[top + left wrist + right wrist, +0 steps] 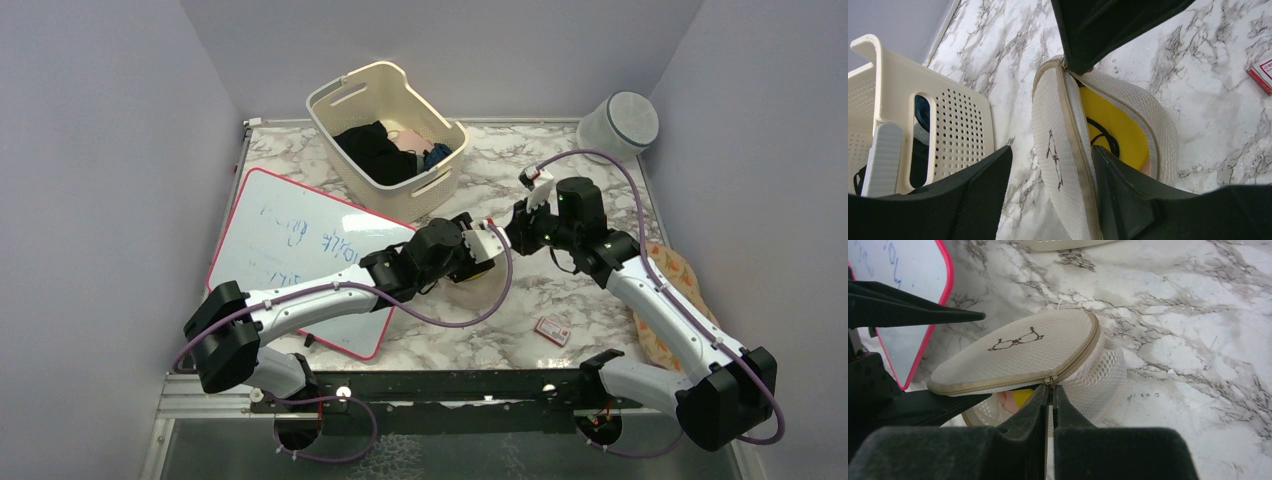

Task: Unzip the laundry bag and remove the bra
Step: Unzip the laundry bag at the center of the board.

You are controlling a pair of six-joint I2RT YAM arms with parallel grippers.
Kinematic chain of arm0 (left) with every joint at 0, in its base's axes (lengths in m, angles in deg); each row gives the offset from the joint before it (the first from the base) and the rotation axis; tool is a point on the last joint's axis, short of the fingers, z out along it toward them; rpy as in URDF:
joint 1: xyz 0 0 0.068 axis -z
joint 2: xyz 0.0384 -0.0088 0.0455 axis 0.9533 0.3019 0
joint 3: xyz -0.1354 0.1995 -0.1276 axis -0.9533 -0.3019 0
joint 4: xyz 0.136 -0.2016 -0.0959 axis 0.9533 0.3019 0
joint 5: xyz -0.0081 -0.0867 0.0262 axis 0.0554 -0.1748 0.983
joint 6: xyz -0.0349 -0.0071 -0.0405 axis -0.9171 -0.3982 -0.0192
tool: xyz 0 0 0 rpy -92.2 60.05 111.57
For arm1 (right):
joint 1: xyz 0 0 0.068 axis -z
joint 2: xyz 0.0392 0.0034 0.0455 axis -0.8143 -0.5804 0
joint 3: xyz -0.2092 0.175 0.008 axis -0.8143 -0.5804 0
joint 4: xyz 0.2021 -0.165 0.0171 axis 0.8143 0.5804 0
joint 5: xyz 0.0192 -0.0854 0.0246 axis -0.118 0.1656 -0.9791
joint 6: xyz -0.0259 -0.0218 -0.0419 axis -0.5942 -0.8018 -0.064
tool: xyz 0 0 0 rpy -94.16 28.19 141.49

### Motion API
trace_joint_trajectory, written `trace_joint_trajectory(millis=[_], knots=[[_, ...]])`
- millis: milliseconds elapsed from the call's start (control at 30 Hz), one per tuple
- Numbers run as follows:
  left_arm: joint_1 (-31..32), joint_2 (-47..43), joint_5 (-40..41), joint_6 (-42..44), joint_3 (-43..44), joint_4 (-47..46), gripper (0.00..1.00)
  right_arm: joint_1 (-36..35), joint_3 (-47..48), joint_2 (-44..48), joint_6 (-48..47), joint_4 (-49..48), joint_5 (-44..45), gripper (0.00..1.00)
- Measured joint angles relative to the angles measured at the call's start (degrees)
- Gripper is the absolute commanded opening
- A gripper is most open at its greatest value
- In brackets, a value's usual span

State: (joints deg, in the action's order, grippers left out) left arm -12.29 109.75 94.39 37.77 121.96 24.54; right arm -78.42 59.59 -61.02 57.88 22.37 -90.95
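The laundry bag lies mid-table, a cream mesh drum partly unzipped. Its flat lid, printed with the dark bra outline, is lifted like a flap. In the top view the bag is mostly under both grippers. A yellow bra with a black strap lies inside; it also shows yellow and pink in the right wrist view. My left gripper is open, with one finger outside the lid and the other finger inside the opening. My right gripper is shut on the zipper pull at the lid's seam.
A cream slotted basket holding dark clothes stands at the back. A pink-edged whiteboard lies at the left. A white-grey cylinder stands at the back right. A small red box and a patterned cloth lie at the right.
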Motion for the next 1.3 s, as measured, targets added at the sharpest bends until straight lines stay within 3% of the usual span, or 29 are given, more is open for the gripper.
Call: trace_joint_trajectory(millis=[367,400,500,600,733,1000,1300], knots=[[0.00,1.57,0.63,-0.66,0.50,0.22,0.46,0.00,0.00,-0.35,-0.48,0.20,-8.04,0.01],[0.00,1.70,0.63,-0.79,0.59,0.22,0.40,0.00,0.00,-0.35,-0.48,0.20,-8.66,0.01],[0.00,1.97,0.57,-1.07,0.74,0.24,0.10,-0.04,-0.04,-0.35,-0.48,0.17,-10.10,0.01],[0.00,2.19,0.37,-1.29,1.03,0.57,0.00,-0.11,-0.17,-0.35,-0.52,0.20,-11.10,0.01],[0.00,2.23,0.28,-1.57,1.55,0.81,0.00,-0.15,-0.33,-0.35,0.00,0.17,-9.75,0.01],[0.00,0.79,0.09,-1.51,1.42,0.61,0.00,-0.17,0.94,-4.87,1.44,1.51,1.77,0.01],[0.00,-2.40,-0.94,-1.51,-0.90,-1.09,0.00,1.09,2.21,-8.46,2.38,1.20,3.23,0.01]])
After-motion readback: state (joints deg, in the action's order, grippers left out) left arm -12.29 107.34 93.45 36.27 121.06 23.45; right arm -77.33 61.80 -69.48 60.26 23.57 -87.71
